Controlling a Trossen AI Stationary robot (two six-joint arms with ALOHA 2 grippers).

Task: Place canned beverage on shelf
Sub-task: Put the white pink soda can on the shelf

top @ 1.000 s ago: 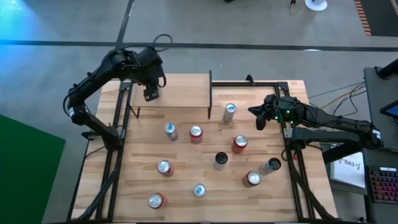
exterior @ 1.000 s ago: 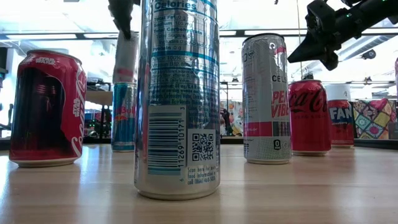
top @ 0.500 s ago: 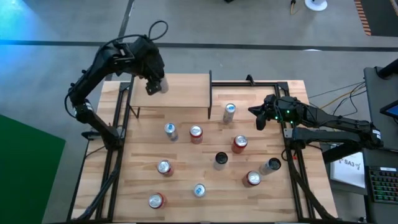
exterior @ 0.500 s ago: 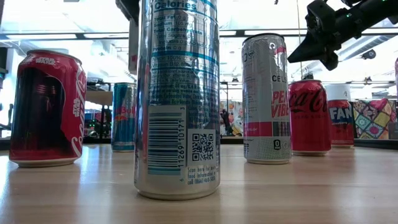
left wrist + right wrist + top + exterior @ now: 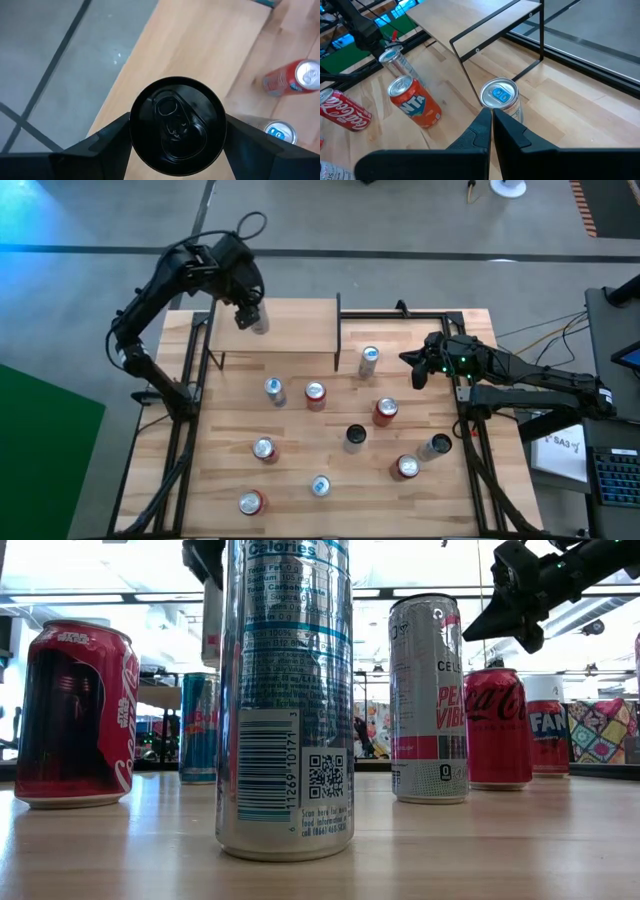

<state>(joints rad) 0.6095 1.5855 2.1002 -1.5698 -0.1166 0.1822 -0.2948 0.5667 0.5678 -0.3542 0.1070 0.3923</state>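
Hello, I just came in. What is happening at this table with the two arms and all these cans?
The left gripper holds a can with a black top between its fingers, above the left part of the small wooden shelf. The can is not set down yet. The right gripper waits shut at the right side of the table, near a silver can with a blue tab. About ten other cans stand on the tabletop below the shelf.

The left gripper (image 5: 252, 316) holds a can (image 5: 259, 321) over the shelf (image 5: 300, 326) near its left end. The right gripper (image 5: 412, 364) waits by the table (image 5: 300, 500) edge, with ten cans standing scattered below.
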